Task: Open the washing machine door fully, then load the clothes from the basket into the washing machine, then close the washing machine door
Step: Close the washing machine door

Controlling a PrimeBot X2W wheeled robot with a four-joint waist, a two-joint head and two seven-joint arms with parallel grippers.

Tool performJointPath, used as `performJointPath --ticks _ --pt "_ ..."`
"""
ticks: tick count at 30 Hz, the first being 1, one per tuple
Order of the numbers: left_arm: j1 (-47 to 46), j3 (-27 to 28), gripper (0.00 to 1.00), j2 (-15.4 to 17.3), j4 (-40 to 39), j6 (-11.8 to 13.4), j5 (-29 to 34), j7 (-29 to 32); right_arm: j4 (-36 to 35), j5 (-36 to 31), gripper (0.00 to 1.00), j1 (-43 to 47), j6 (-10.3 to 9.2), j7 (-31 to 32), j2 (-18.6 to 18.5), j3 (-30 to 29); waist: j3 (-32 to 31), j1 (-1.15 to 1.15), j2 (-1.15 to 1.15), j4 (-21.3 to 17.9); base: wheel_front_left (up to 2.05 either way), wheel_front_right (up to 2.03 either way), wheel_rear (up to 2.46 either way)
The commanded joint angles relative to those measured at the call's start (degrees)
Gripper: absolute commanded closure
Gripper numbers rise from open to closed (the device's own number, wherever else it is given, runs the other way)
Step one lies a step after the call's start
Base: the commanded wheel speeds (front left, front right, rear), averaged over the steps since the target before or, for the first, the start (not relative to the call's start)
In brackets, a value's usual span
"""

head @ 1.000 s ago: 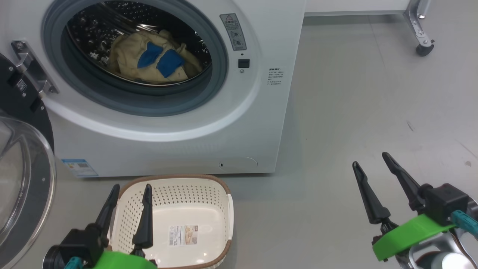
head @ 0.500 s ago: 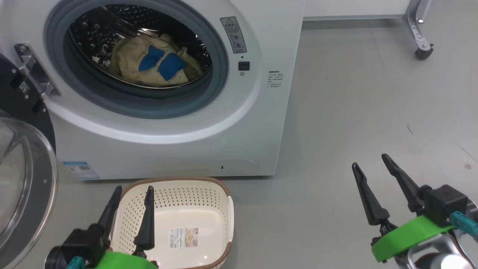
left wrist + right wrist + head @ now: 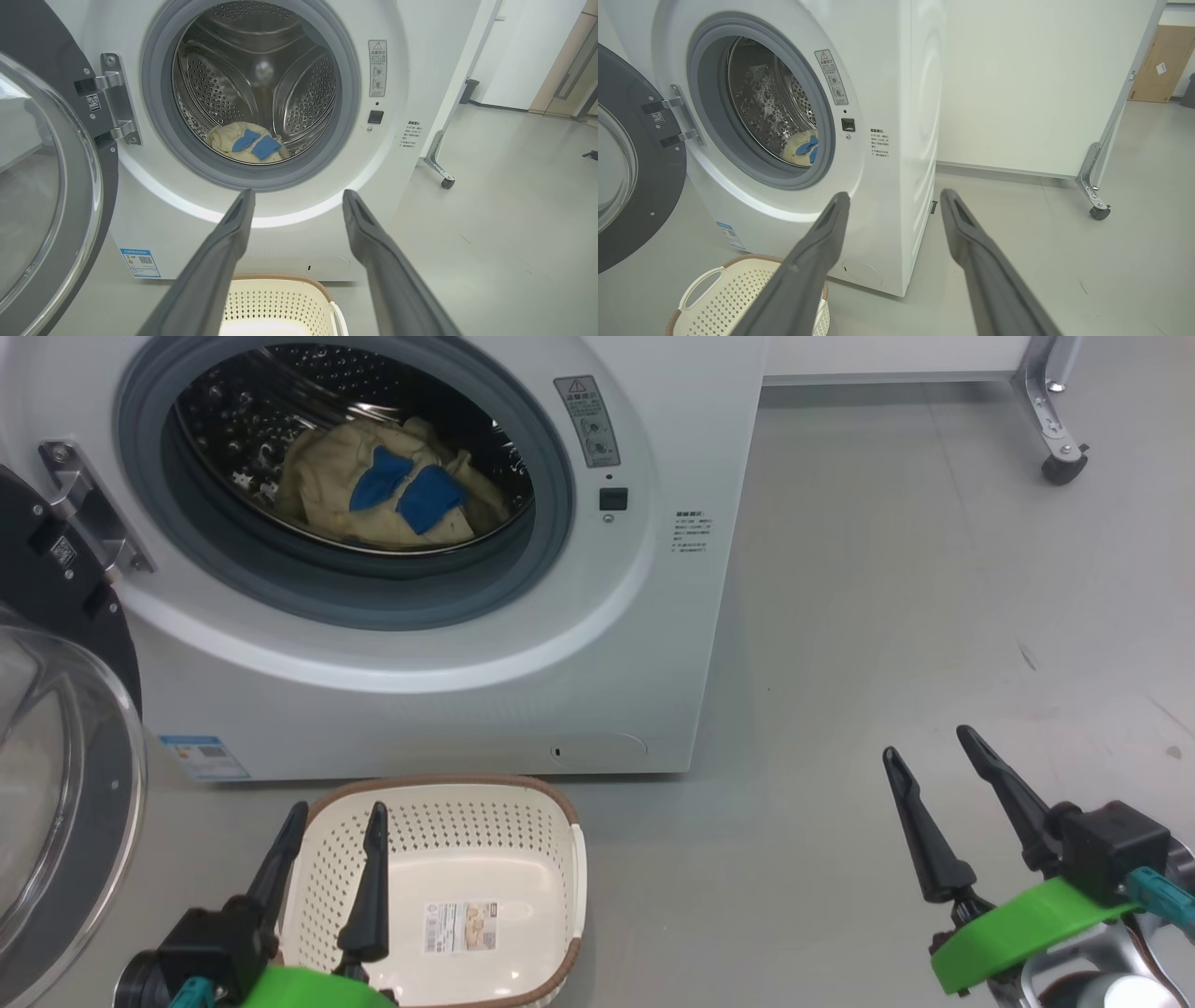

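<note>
The white washing machine (image 3: pixel 448 700) stands with its round black door (image 3: pixel 56 784) swung open to the left on its hinge. Cream-yellow clothes (image 3: pixel 392 495) with blue patches lie inside the steel drum (image 3: pixel 261 93); the clothes (image 3: pixel 250 147) also show in the left wrist view. The cream basket (image 3: pixel 439 887) sits empty on the floor before the machine, a label on its bottom. My left gripper (image 3: pixel 336 812) is open above the basket's left rim, holding nothing. Over bare floor to the right, my right gripper (image 3: pixel 929 747) is open and empty.
Grey floor (image 3: pixel 887 597) spreads to the right of the machine. A white panel on a metal leg with a caster (image 3: pixel 1060 467) stands at the back right. A wooden door (image 3: pixel 1155 65) is further off.
The whole head picture has shifted slightly, so the camera moved. Both grippers stay open and hardly move; the clothes, basket and door keep their places.
</note>
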Motion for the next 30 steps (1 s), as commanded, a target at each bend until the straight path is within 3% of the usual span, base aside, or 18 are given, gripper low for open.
performJointPath --ticks 1,12,30 --pt "-2.9 2.0 0.0 1.5 -1.6 14.1 0.9 -0.1 -2.1 -0.3 0.0 -2.0 -0.16 0.0 -0.3 0.9 0.1 0.0 0.0 0.0 0.0 0.0 0.0" --pt "-3.2 1.6 0.0 1.4 -1.5 14.7 1.2 0.0 -2.2 -0.2 0.0 -2.1 -0.16 -0.1 -0.3 0.6 0.4 0.0 0.0 0.3 -0.41 0.41 0.0" --pt "-3.0 1.5 0.0 1.6 -1.2 14.4 0.9 -0.4 -2.5 -0.3 0.0 -1.9 -0.16 0.3 -0.3 0.6 0.1 0.0 0.0 0.6 -1.49 1.48 0.0"
